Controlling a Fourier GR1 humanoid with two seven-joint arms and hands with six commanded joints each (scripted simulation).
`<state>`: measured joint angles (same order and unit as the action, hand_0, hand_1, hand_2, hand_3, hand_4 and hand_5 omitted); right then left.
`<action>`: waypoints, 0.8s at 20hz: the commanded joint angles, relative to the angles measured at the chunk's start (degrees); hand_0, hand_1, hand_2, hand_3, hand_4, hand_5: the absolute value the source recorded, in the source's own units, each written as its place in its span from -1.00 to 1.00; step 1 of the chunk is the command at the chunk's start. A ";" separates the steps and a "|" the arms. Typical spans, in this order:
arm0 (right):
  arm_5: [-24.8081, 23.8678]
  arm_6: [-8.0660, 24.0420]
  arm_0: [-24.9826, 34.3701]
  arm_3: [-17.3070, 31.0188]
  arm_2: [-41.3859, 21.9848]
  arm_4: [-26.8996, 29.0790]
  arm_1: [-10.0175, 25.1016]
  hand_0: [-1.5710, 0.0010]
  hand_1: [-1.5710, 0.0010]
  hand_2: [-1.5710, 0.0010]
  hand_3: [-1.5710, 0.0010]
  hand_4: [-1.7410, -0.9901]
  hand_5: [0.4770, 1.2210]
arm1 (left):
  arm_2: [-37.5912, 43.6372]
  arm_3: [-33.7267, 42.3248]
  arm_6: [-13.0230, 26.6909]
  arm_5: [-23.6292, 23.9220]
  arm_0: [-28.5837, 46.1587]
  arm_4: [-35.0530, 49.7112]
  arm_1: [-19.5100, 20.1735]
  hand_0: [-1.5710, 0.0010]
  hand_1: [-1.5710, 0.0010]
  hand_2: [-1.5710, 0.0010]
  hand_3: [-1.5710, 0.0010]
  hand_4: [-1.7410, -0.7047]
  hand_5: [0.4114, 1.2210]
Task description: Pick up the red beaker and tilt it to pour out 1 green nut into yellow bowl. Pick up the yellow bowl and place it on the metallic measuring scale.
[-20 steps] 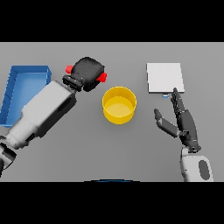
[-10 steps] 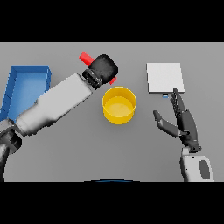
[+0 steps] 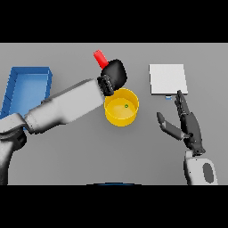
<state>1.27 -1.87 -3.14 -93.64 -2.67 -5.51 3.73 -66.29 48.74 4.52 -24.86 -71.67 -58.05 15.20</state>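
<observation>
One green nut (image 3: 126,106) already in yellow bowl (image 3: 121,107) at tabletop centre; pour step looks done. Scale (image 3: 167,79) lies right of bowl. Left hand (image 3: 114,74), fingers clamped on tilted red beaker (image 3: 100,59), above bowl's rim. Right hand (image 3: 189,127) idle, fingers apart. Next you right beaker, grasp bowl.

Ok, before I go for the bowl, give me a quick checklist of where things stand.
1. Green nut in yellow bowl: ok.
2. Only one nut poured: ok, one visible.
3. Red beaker set down: not ok, left hand holds it above the bowl's rim.
4. Right hand free: ok, open, right of bowl.
5. Metallic measuring scale top bare: ok.
6. Nuts left in beaker: cannot tell.
</observation>
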 commanded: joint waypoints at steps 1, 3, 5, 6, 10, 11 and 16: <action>-0.31 0.15 -0.12 -0.45 -0.57 -0.57 -0.39 1.00 1.00 1.00 1.00 0.20 -0.65 | -1.39 -0.07 -1.03 -0.40 -0.53 -0.59 0.08 -1.00 -1.00 -1.00 -0.98 -1.00 1.00; -0.92 0.13 0.06 -0.05 -0.63 -1.12 -0.72 1.00 1.00 1.00 1.00 0.20 -0.66 | -2.55 -0.76 -0.93 -1.58 -1.96 -0.86 -0.85 -1.00 -1.00 -1.00 -0.99 -1.00 1.00; -0.99 -0.25 -0.03 -0.01 -0.26 -1.38 -0.02 1.00 1.00 1.00 1.00 0.22 -0.67 | -4.11 -1.48 -1.34 -2.30 -2.63 -1.16 -1.39 -1.00 -1.00 -1.00 -0.99 -1.00 1.00; -1.00 -0.14 0.20 -0.29 -0.45 -1.56 0.01 1.00 1.00 1.00 1.00 0.22 -0.66 | -4.71 -1.62 -1.54 -2.91 -3.78 -1.39 -1.58 -1.00 -1.00 -1.00 -0.99 -1.00 1.00; -1.56 -0.72 0.25 0.26 -0.73 -2.20 -0.52 1.00 1.00 1.00 1.00 0.27 -0.70 | -7.56 -3.67 -2.19 -3.20 -5.73 -2.18 -2.61 -1.00 -1.00 -1.00 -1.00 -1.00 1.00; -1.65 -0.87 -0.24 -0.40 -1.15 -2.83 -0.38 1.00 1.00 1.00 1.00 0.29 -0.71 | -8.03 -3.73 -1.85 -2.95 -5.91 -2.32 -2.56 -1.00 -1.00 -1.00 -1.00 -1.00 1.00; -0.77 -0.79 -0.06 -0.24 -0.67 -1.65 -0.03 1.00 1.00 1.00 1.00 0.37 -0.71 | -8.20 -4.57 -2.37 -1.89 -10.00 -1.47 -1.66 -1.00 -1.00 -1.00 -1.00 -0.99 0.92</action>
<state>0.52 -2.77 -3.21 -93.88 -3.35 -7.16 3.68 -74.48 44.17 2.20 -26.75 -81.73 -59.42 13.57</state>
